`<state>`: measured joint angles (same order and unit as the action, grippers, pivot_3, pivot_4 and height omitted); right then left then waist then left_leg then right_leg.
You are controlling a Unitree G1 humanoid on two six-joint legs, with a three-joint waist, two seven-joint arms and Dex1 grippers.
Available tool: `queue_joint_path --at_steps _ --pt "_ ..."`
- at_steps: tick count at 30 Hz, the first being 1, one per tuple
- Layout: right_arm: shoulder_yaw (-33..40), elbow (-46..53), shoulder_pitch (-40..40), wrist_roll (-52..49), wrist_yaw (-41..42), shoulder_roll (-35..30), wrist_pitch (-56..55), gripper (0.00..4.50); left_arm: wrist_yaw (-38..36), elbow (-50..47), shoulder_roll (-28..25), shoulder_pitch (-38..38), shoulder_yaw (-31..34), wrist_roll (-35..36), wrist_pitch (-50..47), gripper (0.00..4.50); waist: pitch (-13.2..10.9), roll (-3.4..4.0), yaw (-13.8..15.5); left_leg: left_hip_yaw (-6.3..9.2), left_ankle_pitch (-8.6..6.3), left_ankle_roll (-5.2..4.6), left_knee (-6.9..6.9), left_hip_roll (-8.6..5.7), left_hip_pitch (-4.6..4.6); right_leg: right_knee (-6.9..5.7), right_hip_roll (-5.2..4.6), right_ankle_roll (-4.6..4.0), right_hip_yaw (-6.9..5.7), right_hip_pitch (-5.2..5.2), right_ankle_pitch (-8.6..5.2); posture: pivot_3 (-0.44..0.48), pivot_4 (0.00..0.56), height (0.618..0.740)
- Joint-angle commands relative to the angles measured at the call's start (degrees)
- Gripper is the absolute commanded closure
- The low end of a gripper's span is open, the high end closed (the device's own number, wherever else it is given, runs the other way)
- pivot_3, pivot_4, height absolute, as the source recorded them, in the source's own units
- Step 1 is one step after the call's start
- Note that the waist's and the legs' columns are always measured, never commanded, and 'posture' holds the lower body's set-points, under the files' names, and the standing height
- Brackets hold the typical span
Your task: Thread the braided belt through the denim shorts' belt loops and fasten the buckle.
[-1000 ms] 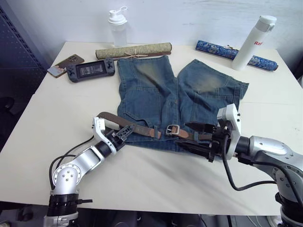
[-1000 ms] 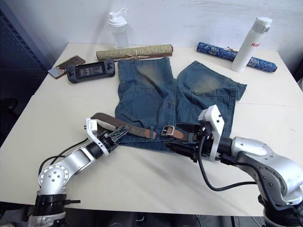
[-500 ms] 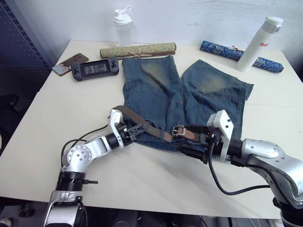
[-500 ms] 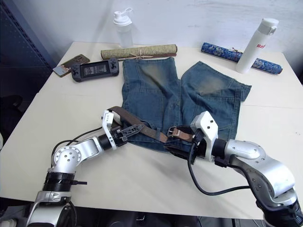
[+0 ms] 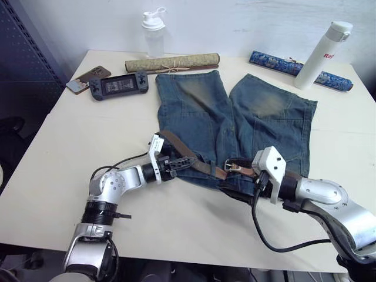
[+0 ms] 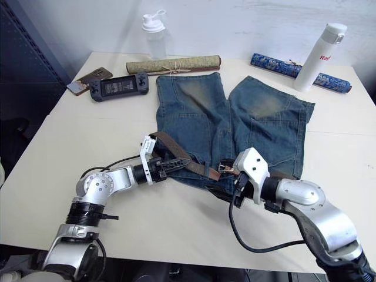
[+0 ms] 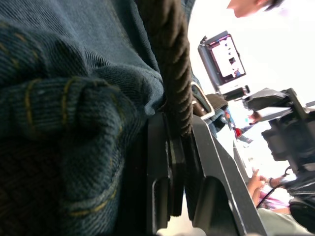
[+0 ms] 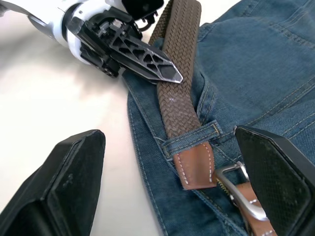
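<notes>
**Belt across the waistband, both grippers at it**

While lying across the lower edge of the shorts [image 5: 235,117], at the middle of the head views, the belt [image 8: 178,73] runs from its loose looped end at centre left toward the buckle [image 8: 241,189] at centre right. Passed under one belt loop [image 8: 189,140], with the brown leather end just beyond it and the silver buckle touching that leather. Shorts spread flat on the pale table [image 5: 59,153], legs pointing to the top of the frame, waistband nearest the bottom.

Left gripper [image 6: 170,166] at the left corner of the waistband, fingers closed tight on the braided strap, seen pinched between them in the left wrist view. Right gripper [image 8: 170,196] just beside the buckle, fingers spread wide apart and holding nothing, belt and denim lying between them.

Farther up: rolled mat [image 5: 172,61] touching the left leg hem, game console [image 5: 118,86] and phone [image 5: 87,79] at upper left, clear shaker bottle [image 5: 154,32] at top centre, blue patterned roll [image 5: 299,70] and white bottle [image 5: 323,53] at upper right.
</notes>
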<state>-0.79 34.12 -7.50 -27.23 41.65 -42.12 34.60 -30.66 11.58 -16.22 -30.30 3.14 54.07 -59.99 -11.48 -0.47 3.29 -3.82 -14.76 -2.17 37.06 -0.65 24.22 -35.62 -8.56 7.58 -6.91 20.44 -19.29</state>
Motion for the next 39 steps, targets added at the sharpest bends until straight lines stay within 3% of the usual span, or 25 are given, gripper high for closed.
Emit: queue_joint_path --at_steps 1,8,18,26,35,39 --pt "-2.16 0.05 1.77 7.5 0.37 -1.16 -8.64 0.09 1.22 -4.72 2.51 3.25 0.48 2.15 -4.03 4.5 0.0 0.0 -0.1 0.01 0.0 0.0 0.0 0.0 0.0 0.0 0.0 0.0 -0.01 -0.01 0.0 0.0 0.15 0.717" --pt "-4.66 -2.61 6.14 19.84 -1.99 0.29 -23.86 0.09 0.69 -8.86 2.32 6.45 0.25 0.04 -4.15 4.5 0.0 0.0 -0.29 -0.02 0.01 0.01 0.03 0.0 -0.05 0.05 0.01 0.0 0.01 -0.04 0.0 0.0 0.15 0.717" --pt "-6.3 -8.78 9.31 38.3 -8.8 -0.52 -43.1 0.09 1.75 -7.54 3.13 5.28 2.69 -0.14 -5.15 4.5 0.0 0.0 -0.36 -0.01 0.02 0.03 0.02 0.01 -0.07 0.04 0.03 0.0 0.02 -0.04 0.0 0.0 0.15 0.717" --pt "-6.33 -13.11 10.56 48.44 -15.65 1.35 -49.48 0.09 1.64 -7.37 3.35 4.92 3.23 -0.37 -5.86 4.5 0.0 0.0 -0.42 0.0 0.04 0.07 0.05 0.03 -0.09 0.03 0.04 0.0 0.04 -0.05 0.0 0.0 0.15 0.717" --pt "-5.81 -15.46 10.66 50.61 -17.22 2.92 -50.32 0.09 1.22 -7.43 3.25 5.02 3.29 -0.56 -6.06 4.5 0.0 0.01 -0.42 0.02 0.05 0.09 0.06 0.03 -0.11 0.01 0.04 0.0 0.04 -0.07 0.0 0.0 0.15 0.717" --pt "-4.09 -13.52 12.24 41.27 -12.28 3.15 -46.31 0.09 1.72 -7.48 3.53 5.27 4.68 0.08 -5.76 4.5 0.0 0.0 -0.38 0.04 0.05 0.09 0.06 0.03 -0.11 0.01 0.05 0.0 0.02 -0.09 0.0 0.0 0.15 0.717"
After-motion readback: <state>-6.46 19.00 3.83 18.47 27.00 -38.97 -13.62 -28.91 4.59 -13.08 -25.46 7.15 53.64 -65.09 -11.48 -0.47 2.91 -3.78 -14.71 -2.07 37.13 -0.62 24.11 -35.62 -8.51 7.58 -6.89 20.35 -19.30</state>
